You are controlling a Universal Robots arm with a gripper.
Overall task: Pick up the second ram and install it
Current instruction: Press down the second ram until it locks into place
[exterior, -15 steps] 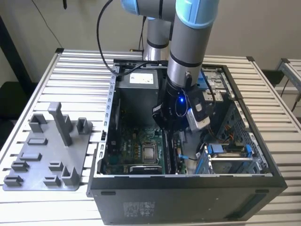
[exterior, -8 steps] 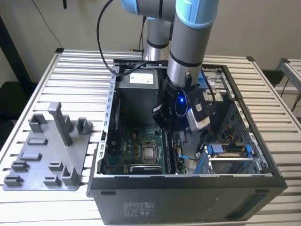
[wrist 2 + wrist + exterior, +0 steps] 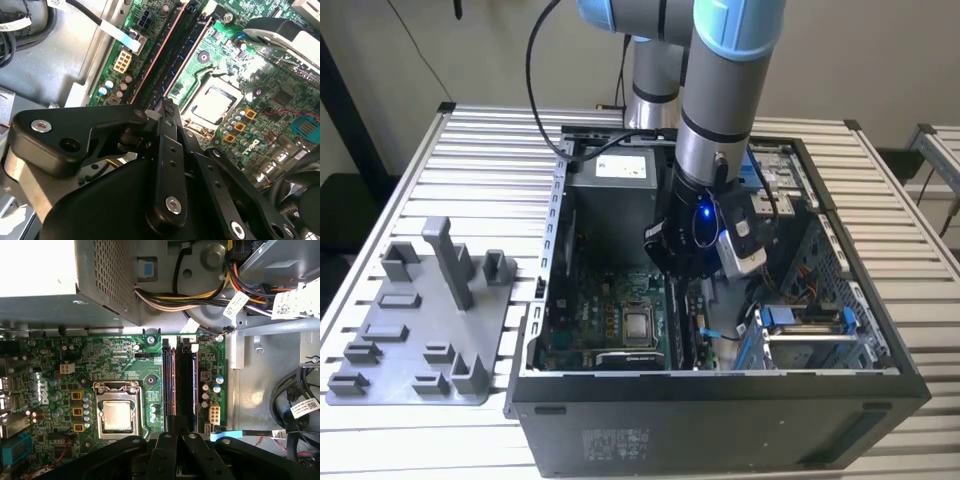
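Gripper [image 3: 682, 262] is down inside the open PC case [image 3: 620, 420], over the motherboard [image 3: 125, 365] memory slots [image 3: 179, 385] beside the CPU socket [image 3: 116, 415]; its fingers [image 3: 167, 117] are drawn in narrow, meeting at the end of a slot in both wrist views, though I cannot tell if anything is pinched between them. A ram [image 3: 185, 382] sits seated in the second slot from the case's drive-bay side, the tan slot next to it looks unfilled. Grey fixture tray [image 3: 420, 330] lies on the table [image 3: 480, 160] beside the case on the exterior view's left.
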